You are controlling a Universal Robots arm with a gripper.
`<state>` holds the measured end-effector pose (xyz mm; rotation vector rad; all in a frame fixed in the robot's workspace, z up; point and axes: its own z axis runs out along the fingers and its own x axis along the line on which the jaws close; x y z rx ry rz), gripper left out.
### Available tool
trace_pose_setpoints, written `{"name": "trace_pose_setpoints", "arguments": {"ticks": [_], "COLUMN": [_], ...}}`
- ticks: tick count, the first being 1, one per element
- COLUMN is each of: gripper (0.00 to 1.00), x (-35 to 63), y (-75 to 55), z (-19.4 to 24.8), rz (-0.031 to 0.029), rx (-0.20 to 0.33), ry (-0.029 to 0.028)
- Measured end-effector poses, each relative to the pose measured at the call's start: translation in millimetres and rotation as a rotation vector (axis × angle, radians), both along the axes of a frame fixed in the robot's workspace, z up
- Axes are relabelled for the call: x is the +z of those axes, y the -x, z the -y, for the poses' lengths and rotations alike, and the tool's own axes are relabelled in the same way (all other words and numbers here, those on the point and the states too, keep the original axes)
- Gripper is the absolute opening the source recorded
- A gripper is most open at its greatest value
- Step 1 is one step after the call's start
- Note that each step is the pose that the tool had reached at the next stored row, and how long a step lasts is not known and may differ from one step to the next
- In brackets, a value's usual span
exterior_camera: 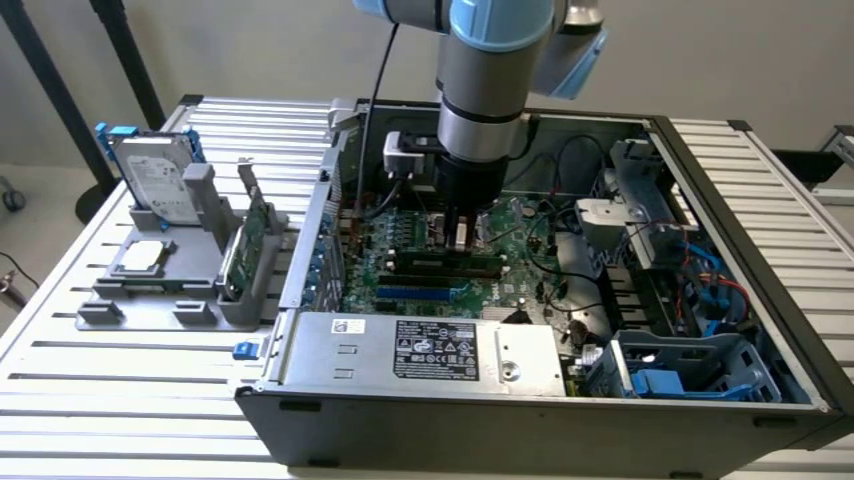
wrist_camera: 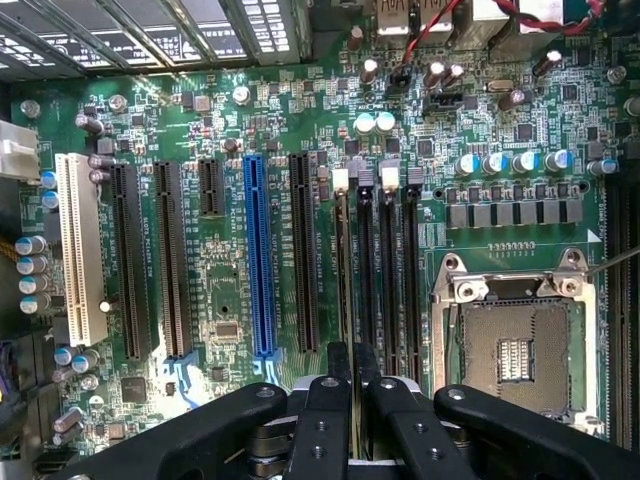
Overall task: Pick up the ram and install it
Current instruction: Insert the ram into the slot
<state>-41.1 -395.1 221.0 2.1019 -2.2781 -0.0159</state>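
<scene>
My gripper (exterior_camera: 461,238) reaches straight down into the open computer case (exterior_camera: 747,260), over the motherboard (exterior_camera: 400,240). Its black fingers are shut on the ram (exterior_camera: 434,264), a thin dark-green stick that stands on edge along a black memory slot. In the wrist view the gripper (wrist_camera: 352,362) has its fingertips pressed together on the stick's top edge. The ram (wrist_camera: 346,280) runs away from them as a thin line over the first of several memory slots (wrist_camera: 388,270). Whether it is fully seated I cannot tell.
The empty processor socket (wrist_camera: 520,350) lies beside the memory slots, a blue card slot (wrist_camera: 260,260) on their other side. A power supply (exterior_camera: 427,350) and blue drive cage (exterior_camera: 681,370) line the case front. On the exterior view's left, a grey fixture (exterior_camera: 174,290) holds a hard drive (exterior_camera: 154,180), a processor chip (exterior_camera: 140,258) and a green expansion card (exterior_camera: 240,250).
</scene>
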Motion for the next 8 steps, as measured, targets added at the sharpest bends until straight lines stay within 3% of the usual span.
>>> {"name": "trace_pose_setpoints", "arguments": {"ticks": [7, 8], "gripper": [0.15, 0.22], "x": [-0.1, 0.4], "y": [0.0, 0.1], "z": [0.0, -0.1], "rz": [0.0003, 0.0003], "rx": [0.0, 0.0], "ry": [0.0001, 0.0]}}
